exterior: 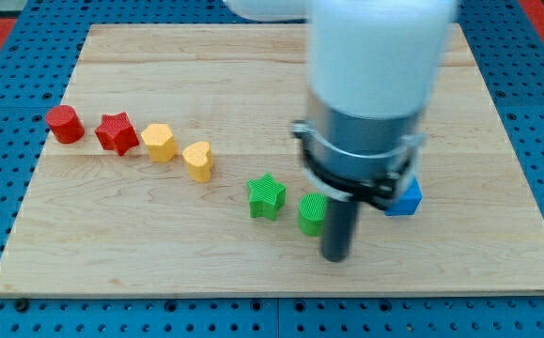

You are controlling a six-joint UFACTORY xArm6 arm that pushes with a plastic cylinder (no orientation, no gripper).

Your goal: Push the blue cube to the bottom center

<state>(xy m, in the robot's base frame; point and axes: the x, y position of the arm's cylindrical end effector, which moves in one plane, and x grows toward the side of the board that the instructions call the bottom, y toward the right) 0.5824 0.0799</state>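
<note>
The blue cube (406, 198) sits right of the board's centre, its upper left hidden by the arm's body. My tip (334, 257) rests on the board, below and to the left of the blue cube, with a gap between them. The tip stands just right of and below the green cylinder (311, 214), close to or touching it. The arm's white and grey body (370, 94) covers the board's upper middle.
A row of blocks runs from the view's left toward centre: a red cylinder (65, 124), a red star (116, 132), a yellow hexagon (159, 143), a yellow heart (198, 161), a green star (267, 196). The wooden board (159, 253) lies on a blue pegboard.
</note>
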